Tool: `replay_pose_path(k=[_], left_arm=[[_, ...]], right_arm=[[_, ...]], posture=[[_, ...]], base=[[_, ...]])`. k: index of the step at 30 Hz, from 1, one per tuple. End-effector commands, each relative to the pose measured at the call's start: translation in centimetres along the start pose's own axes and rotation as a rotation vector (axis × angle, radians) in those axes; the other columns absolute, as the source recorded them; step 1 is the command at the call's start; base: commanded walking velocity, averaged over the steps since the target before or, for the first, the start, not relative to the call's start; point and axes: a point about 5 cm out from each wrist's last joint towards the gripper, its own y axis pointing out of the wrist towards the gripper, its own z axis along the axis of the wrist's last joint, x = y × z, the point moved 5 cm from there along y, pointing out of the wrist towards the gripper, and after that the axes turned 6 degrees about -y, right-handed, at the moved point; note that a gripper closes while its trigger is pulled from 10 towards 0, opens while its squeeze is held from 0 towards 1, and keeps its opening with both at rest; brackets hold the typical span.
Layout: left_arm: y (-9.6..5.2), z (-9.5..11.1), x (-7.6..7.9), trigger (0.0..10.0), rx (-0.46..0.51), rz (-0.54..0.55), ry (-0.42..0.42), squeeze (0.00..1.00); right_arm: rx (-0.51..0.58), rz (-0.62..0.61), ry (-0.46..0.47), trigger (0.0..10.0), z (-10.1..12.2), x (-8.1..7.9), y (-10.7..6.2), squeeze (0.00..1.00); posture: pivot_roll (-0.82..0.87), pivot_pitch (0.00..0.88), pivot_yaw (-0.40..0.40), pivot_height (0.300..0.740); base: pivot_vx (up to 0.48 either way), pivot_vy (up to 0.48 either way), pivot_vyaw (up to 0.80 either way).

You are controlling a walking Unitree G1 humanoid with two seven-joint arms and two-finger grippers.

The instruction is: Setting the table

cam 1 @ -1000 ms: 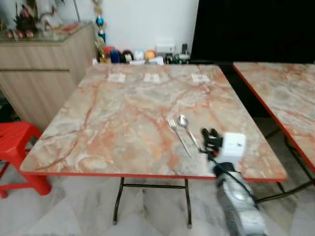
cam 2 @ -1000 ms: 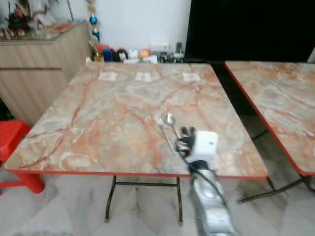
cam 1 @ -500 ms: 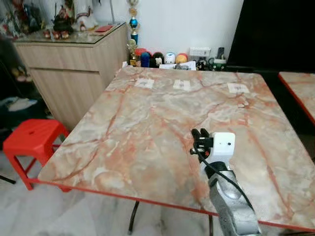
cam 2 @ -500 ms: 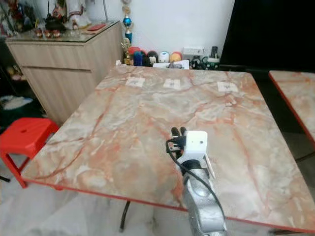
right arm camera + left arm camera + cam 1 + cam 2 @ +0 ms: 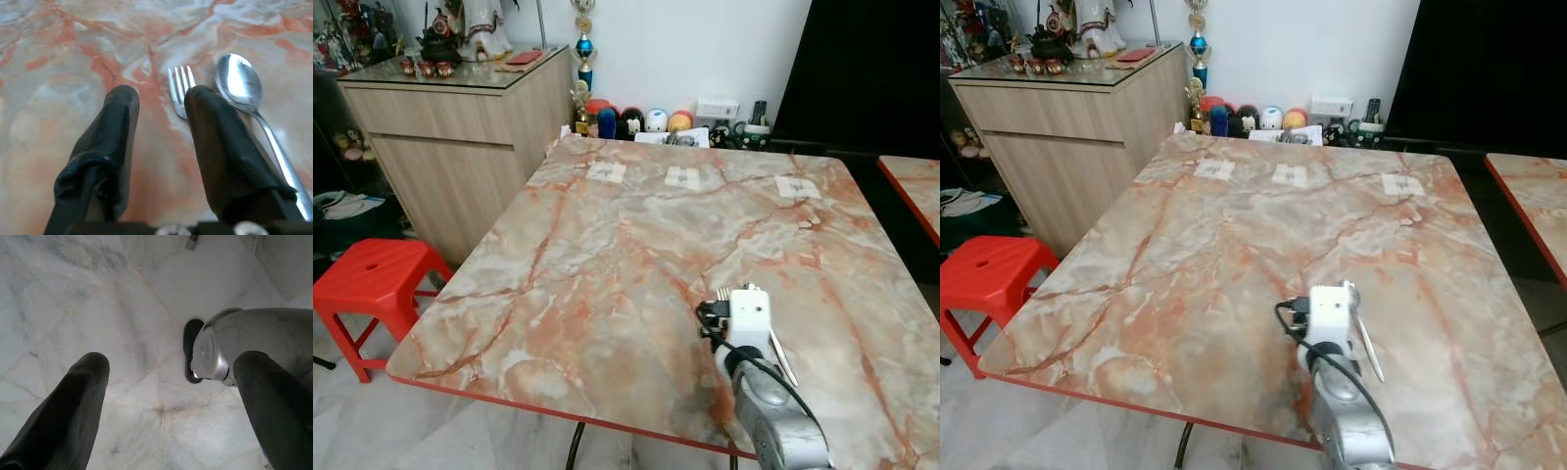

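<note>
One fork (image 5: 181,83) and one spoon (image 5: 238,81), lying side by side, close and near parallel on the marble surface (image 5: 607,255), toward its near right part; laid as a place setting, probably, handles toward the near edge. Right claw (image 5: 159,105) low just above the surface, fingers apart and empty, one finger (image 5: 215,142) over the fork's handle, the other on bare marble; lowered to the cutlery. Left claw (image 5: 171,396) hanging idle over the marble floor (image 5: 98,298), spread wide, grasping nothing. Three small paper labels (image 5: 688,177) in a row near the far edge. One red stool (image 5: 367,284) beside the surface; one wooden cabinet (image 5: 460,127) behind.
</note>
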Motion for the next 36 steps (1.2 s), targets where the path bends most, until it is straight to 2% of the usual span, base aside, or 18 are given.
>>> replay_pose_path(k=[1, 2, 3, 4, 5, 20, 36], left_arm=[[-0.1, -0.5, -0.1, 10.0, -0.023, 0.001, 0.004, 0.0], [-0.1, -0.5, -0.1, 10.0, -0.023, 0.0, 0.004, 0.0], [-0.1, -0.5, -0.1, 10.0, -0.023, 0.0, 0.004, 0.0], [-0.1, -0.5, -0.1, 10.0, -0.023, -0.002, 0.005, 0.0], [-0.1, -0.5, -0.1, 10.0, -0.023, -0.003, 0.006, 0.0], [-0.1, -0.6, -0.3, 10.0, -0.035, -0.013, 0.031, 0.0], [-0.1, -0.6, -0.4, 10.0, -0.037, -0.016, 0.034, 0.0]], right_arm=[[-0.017, -0.013, -0.013, 10.0, 0.2, 0.2, 0.3, 1.0], [-0.019, -0.014, -0.014, 10.0, 0.2, 0.3, 0.3, 1.0], [-0.024, -0.013, -0.019, 10.0, 0.1, 0.3, 0.3, 0.74], [-0.028, -0.009, -0.019, 10.0, 0.1, 0.4, 0.4, 0.21], [-0.034, -0.003, -0.016, 10.0, 0.0, 0.3, 0.4, 0.0], [-0.089, -0.012, 0.01, 10.0, -0.7, 2.0, 1.8, 0.0], [-0.12, -0.028, 0.011, 10.0, -1.5, 3.2, 2.3, 0.0]], posture=[[0.02, 0.0, 0.0, 0.74], [0.02, 0.0, 0.001, 0.74], [0.02, 0.0, 0.001, 0.74], [0.02, 0.0, 0.001, 0.74], [0.02, 0.0, 0.001, 0.74], [0.02, 0.0, 0.016, 0.74], [0.02, 0.0, 0.021, 0.74]], base=[[0.0, 0.0, 0.0], [0.0, 0.0, 0.0], [0.0, 0.0, 0.0], [0.0, 0.0, 0.0], [0.0, 0.0, 0.0], [0.0, 0.0, 0.0], [0.0, 0.0, 0.0]])
